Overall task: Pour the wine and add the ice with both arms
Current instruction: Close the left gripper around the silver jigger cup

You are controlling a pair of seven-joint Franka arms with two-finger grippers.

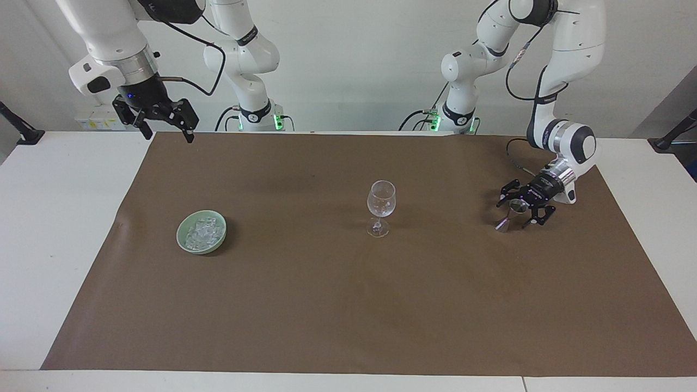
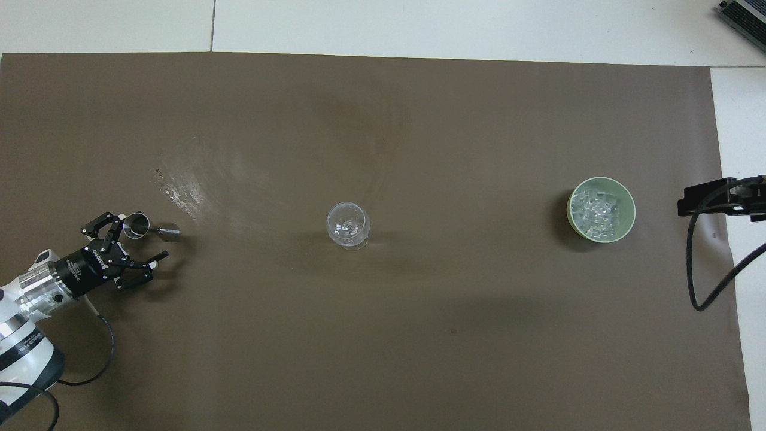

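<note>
L gripper point(image 1: 524, 210) low over mat at L arm's end, fingers spread wide w/ small steel jigger point(image 1: 511, 213) upright betw. them, not yet clamped. Well apart from it twd the R arm's end stands wine glass point(image 1: 381, 206), looks empty, so pour not done. Still further that way sits green bowl point(image 1: 201, 232) w/ ice point(image 1: 202, 231) heaped, apparently untouched. R gripper point(image 1: 163, 122) waits high over mat corner, fingers open, holding nothing; both steps remain.
</note>
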